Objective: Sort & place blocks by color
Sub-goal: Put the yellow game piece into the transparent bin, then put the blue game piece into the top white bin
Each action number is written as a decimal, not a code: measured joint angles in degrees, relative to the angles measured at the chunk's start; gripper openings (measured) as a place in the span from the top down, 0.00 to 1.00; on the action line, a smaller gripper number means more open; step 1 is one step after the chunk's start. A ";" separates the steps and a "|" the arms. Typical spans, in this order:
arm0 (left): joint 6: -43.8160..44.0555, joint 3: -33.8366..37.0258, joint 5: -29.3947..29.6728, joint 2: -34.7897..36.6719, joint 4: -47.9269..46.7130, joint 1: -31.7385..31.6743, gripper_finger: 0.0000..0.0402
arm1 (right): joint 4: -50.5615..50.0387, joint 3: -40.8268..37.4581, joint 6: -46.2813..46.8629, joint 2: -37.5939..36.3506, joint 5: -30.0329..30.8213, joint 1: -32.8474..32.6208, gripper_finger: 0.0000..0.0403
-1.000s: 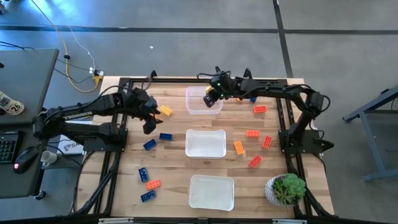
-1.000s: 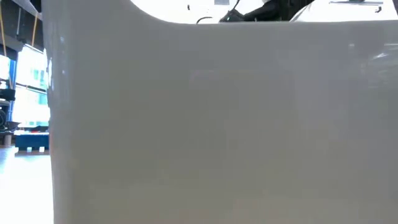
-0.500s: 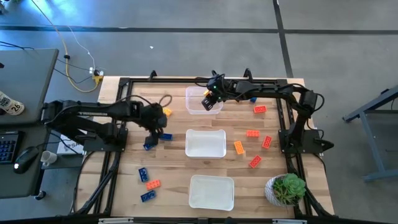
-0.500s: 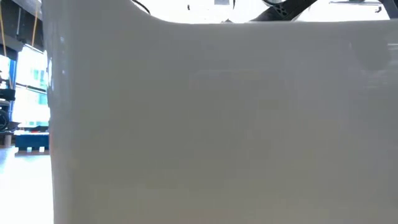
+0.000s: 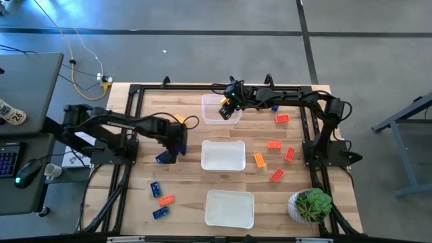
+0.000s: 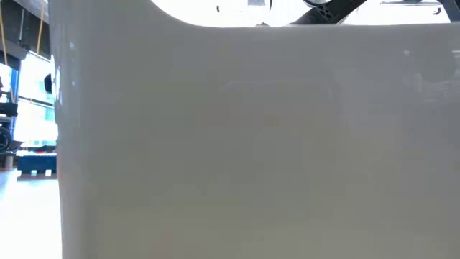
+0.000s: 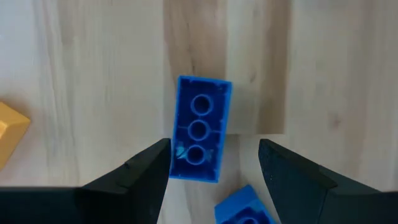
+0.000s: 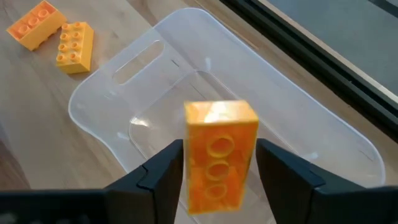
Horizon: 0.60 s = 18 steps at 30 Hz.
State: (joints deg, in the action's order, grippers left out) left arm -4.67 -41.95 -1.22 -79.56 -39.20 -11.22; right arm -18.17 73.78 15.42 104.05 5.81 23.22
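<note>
A yellow-orange block (image 8: pixel 221 155) hangs over the clear far tub (image 8: pixel 298 143), with my right gripper (image 8: pixel 221 149) shut on it; the high view shows this gripper (image 5: pixel 228 108) at the tub's far right corner. My left gripper (image 7: pixel 214 149) is open and points down over a blue block (image 7: pixel 199 127) that lies flat on the wood, ringed side up. Its fingers stand on either side of the block's near end. A second blue block (image 7: pixel 245 205) lies close by, and a yellow one (image 7: pixel 9 134) lies off to one side. My right gripper pinches the yellow-orange block by its two long sides (image 8: pixel 189 168) between the two fingers. The fingers lie along the block and slant down from the table's right. The block's hollow underside faces the wrist camera. Its free end (image 8: pixel 221 115) sticks out past the fingertips, clear above the tub.
Two more clear tubs stand in the middle (image 5: pixel 223 155) and near (image 5: pixel 229 208). Red and orange blocks (image 5: pixel 273 144) are scattered at the right, and blue and orange ones (image 5: pixel 160 200) at the near left. A potted plant (image 5: pixel 310 204) stands at the near right corner. A tub wall (image 6: pixel 251 144) fills the low view.
My left gripper has sunk and moved toward the table's near edge and the middle, away from the yellow block and over the blue blocks. It has tipped over and now points down. My right arm has stayed over the far tub.
</note>
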 joint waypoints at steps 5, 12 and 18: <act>1.04 0.00 1.49 -2.76 0.66 0.07 0.42 | 0.02 0.00 -0.03 0.00 0.03 0.00 0.52; 1.47 0.00 2.12 -6.13 1.63 0.07 0.42 | -0.44 1.98 -1.08 -0.02 0.05 0.00 0.51; 1.91 0.00 3.45 -7.66 3.21 0.06 0.43 | -4.90 6.86 -3.19 -0.04 0.09 0.00 0.51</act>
State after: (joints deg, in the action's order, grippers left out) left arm -2.76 -41.95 2.24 -87.22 -35.99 -11.16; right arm -23.08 80.64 12.23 104.01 5.91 23.22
